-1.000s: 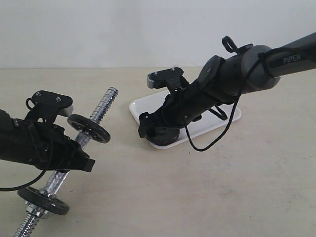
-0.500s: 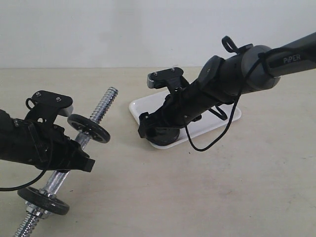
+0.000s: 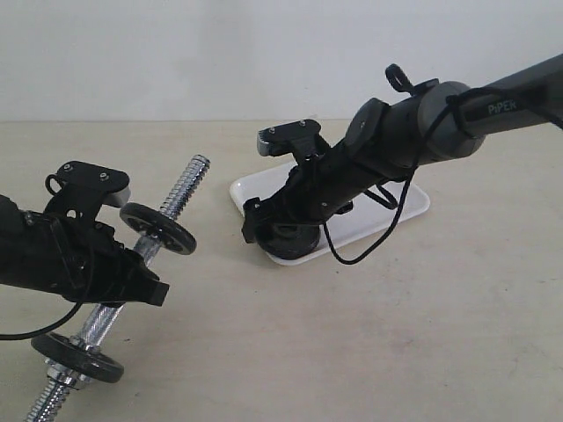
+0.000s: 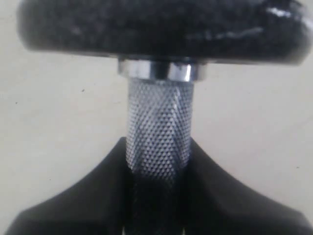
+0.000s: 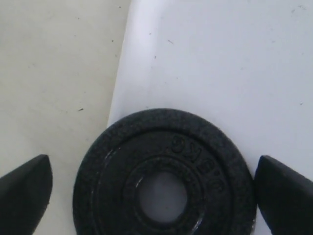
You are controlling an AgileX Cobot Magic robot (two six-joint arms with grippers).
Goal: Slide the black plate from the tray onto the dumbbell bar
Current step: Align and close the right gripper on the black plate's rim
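Right end effector [image 5: 155, 193] — jaws wide — straddles the black plate [image 5: 110, 166].

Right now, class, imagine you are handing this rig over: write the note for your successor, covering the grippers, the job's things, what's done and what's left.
Left gripper: shut on the bar, at its knurled middle.
Right gripper: open, one finger on each side of the plate, not gripping it.
Things: the plate lies flat at the edge of the tray.
Done: bar held, right gripper lined up on the plate.
Left: close on the plate, lift it, slide its hole over the bar's free threaded end.
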